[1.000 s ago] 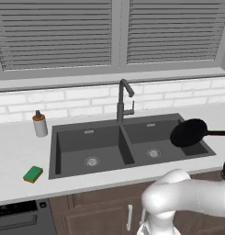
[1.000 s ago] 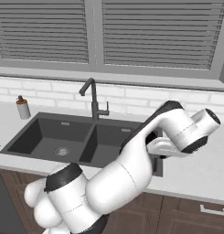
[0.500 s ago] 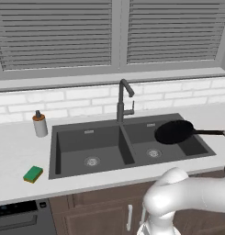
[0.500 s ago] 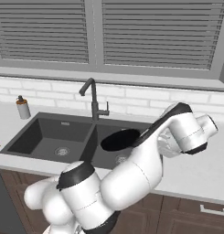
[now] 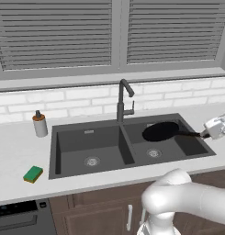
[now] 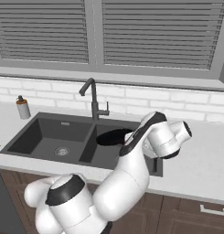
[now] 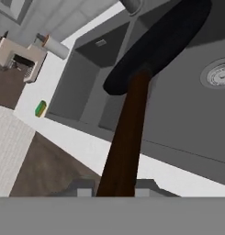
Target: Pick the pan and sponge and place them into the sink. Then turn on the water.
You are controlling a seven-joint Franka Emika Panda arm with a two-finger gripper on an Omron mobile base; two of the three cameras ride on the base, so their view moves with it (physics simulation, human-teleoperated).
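Note:
The black pan (image 5: 160,131) hangs over the right basin of the dark grey sink (image 5: 54,151), its long handle (image 5: 191,134) pointing right. My gripper (image 5: 207,133) is shut on the handle's end, above the sink's right rim. In the hand view the handle (image 7: 127,137) runs up from my gripper (image 7: 115,188) to the pan (image 7: 160,46), with the right drain (image 7: 219,75) beside it. The pan (image 6: 114,136) also peeks out left of my arm. The green sponge (image 5: 33,174) lies on the counter left of the sink. No water is in view at the faucet (image 5: 122,98).
A grey soap bottle (image 5: 39,124) with an orange collar stands on the counter behind the sink's left corner. The gooseneck faucet (image 6: 91,96) rises behind the divider between the basins. A white brick backsplash and a shuttered window close off the back.
The pan has travelled left with my gripper, from the sink's right edge to above the right basin. The sponge has not moved.

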